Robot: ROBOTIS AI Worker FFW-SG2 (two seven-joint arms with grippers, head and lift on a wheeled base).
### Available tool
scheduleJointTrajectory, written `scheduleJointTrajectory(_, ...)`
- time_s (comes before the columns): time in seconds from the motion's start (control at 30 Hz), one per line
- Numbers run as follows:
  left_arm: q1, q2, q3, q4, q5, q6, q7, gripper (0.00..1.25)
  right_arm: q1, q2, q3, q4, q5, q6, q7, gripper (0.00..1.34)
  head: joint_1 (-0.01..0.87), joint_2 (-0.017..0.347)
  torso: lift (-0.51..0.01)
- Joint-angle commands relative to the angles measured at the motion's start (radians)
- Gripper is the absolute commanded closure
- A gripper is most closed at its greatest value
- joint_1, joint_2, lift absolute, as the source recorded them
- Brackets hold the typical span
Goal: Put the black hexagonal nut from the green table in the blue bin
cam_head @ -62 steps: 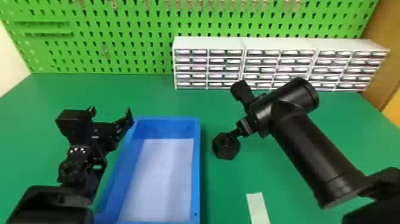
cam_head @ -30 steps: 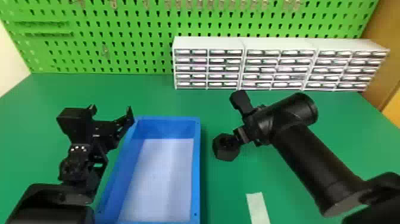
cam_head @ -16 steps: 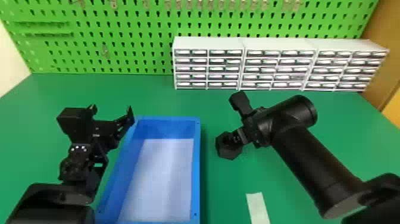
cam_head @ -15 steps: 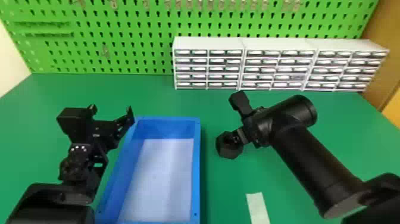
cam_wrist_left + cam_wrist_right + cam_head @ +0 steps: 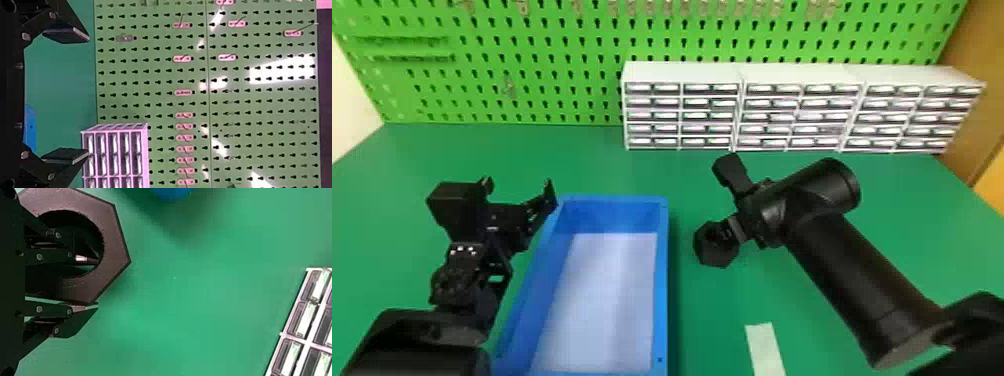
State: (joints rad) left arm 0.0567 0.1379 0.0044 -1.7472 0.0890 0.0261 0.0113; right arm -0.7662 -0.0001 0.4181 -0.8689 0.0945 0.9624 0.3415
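Right black two-fingered gripper (image 5: 94, 283) pinches wall of black hexagonal nut (image 5: 710, 254), beside blue rectangular bin (image 5: 661, 285); left gripper (image 5: 519, 183) spread. Hold firm, lift well clear of bin, lower inside, release.

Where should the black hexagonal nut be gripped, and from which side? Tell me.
Best pinched, I'd judge, by its ring wall: one finger inside the wide round hole, the other on the outer rim. Come in from the open face turned toward the robot's right arm; the black hexagonal nut offers its hole there. The right claw grips it this way.
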Motion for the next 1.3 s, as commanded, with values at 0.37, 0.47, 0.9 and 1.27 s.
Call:
scheduleJointTrajectory(0.37,0.006,0.000,-0.001,-0.002,-0.003,0.000,0.001,0.25,0.059,0.001,-0.110,-0.279,0.122,0.110,0.097,1.07,0.686,0.052,-0.097)
scheduleJointTrajectory(0.47,0.006,0.000,-0.001,-0.002,-0.003,0.000,0.001,0.25,0.070,0.001,-0.130,-0.320,0.159,0.122,0.126,1.07,0.686,0.052,-0.097)
scheduleJointTrajectory(0.9,0.009,0.000,0.000,-0.008,-0.003,0.000,-0.001,0.25,0.166,-0.001,-0.251,-0.601,0.232,0.174,0.243,1.07,0.686,0.052,-0.097)
scheduleJointTrajectory(1.27,0.006,0.000,0.000,-0.012,-0.003,0.000,-0.001,0.25,0.200,-0.009,-0.214,-0.769,0.183,0.197,0.286,1.07,0.686,0.052,-0.097)
